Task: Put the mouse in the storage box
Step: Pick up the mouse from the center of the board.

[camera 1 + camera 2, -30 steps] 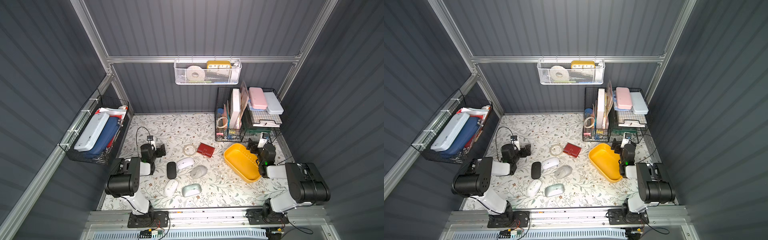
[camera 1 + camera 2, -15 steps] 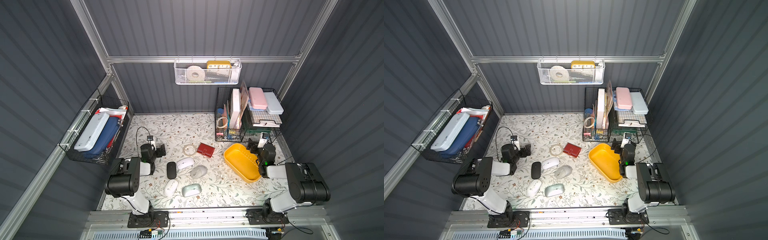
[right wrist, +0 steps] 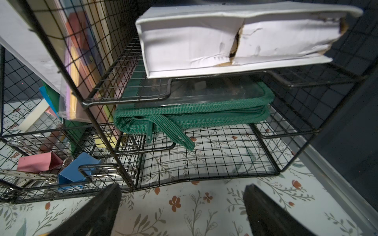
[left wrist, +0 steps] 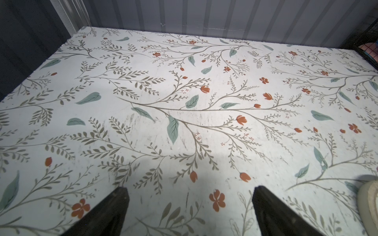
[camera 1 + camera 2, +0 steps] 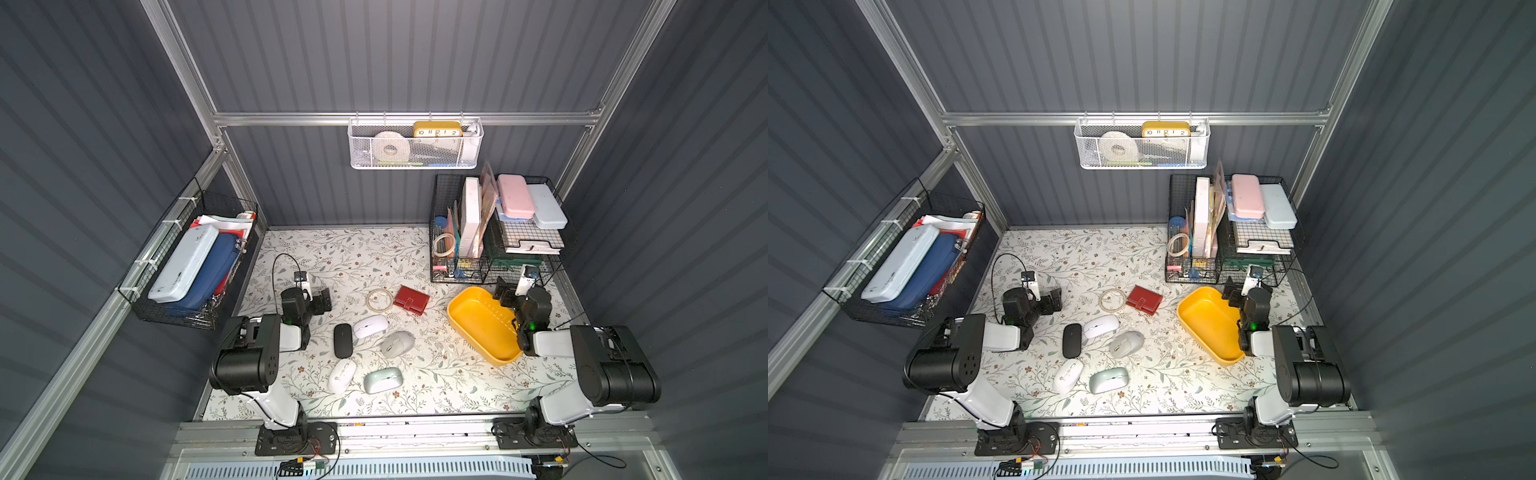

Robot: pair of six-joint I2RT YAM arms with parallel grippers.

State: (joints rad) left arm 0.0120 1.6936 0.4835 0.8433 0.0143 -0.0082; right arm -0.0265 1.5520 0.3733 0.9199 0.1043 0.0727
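The left end effector [image 4: 190, 188] has its jaws spread wide with nothing between them. Only the bare floral worktop [image 4: 184, 92] lies ahead of it. In both top views it sits low near the worktop's left side.

The right end effector [image 3: 182, 186] is equally wide and holds nothing. Its fingers [image 3: 98, 212] point at the black wire rack [image 3: 204, 163], where a green pouch [image 3: 194, 114] lies on the lowest shelf under a white box [image 3: 235, 40].

In a top view this end effector sits just past the far end of the yellow storage box [image 5: 484, 328]. The box lies on the right of the worktop, close beside the right arm, with no mouse in it.

The mice lie grouped mid-worktop between the arms, apart from the box. The black mouse [image 5: 343, 340] has the white mouse [image 5: 370, 326] just beside it, and the grey mouse [image 5: 398, 343] is next to that. Nearer the front are a second white mouse [image 5: 342, 375] and a pale green mouse [image 5: 383, 380]. Behind the group lie a red wallet [image 5: 411, 300] and a pale ring [image 5: 379, 299].
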